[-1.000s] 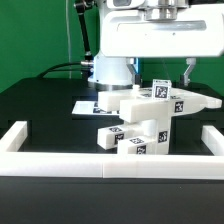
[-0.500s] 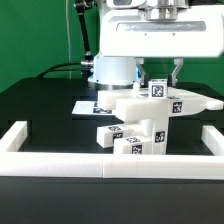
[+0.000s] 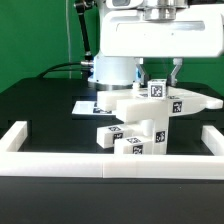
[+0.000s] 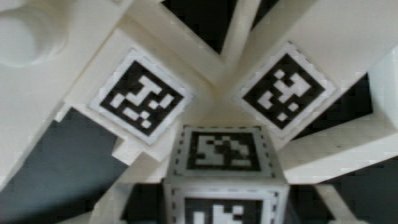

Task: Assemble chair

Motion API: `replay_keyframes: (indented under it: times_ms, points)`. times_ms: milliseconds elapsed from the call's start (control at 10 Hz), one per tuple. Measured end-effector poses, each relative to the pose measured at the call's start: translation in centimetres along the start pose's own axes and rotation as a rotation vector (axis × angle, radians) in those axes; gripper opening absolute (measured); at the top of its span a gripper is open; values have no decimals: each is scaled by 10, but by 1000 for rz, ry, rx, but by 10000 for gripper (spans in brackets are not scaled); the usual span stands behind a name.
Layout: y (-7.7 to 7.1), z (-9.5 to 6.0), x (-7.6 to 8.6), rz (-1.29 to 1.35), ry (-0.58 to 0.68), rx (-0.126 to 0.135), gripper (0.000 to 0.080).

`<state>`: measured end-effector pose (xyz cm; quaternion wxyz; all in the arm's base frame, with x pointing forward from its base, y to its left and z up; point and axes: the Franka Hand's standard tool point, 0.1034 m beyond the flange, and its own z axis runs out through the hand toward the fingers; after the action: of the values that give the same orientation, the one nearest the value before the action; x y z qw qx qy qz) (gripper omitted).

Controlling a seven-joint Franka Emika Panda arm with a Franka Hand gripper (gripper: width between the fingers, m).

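While the pincer is clamping the small tagged cube atop the chair, any skewed pull is threatening to topple it across the surface.

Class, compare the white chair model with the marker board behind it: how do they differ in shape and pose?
The chair is chunky and stands tall, built of blocks and panels; the marker board is a thin sheet lying flat. The chair shows tags on several side faces; the marker board's face upward. Both are white and carry black-and-white square tags.
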<state>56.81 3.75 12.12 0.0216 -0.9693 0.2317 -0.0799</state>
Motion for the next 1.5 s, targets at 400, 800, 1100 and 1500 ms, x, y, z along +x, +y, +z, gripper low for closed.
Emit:
replay_keyframes:
  times_ms: [400,800,1100,1500]
  points:
    - [2,-1,2,309,3,-1,287]
    - [2,-1,2,434,3,-1,287]
    - [1,-1,1,557,-1,-1,287]
    - [3,1,1,852,-28,27,287]
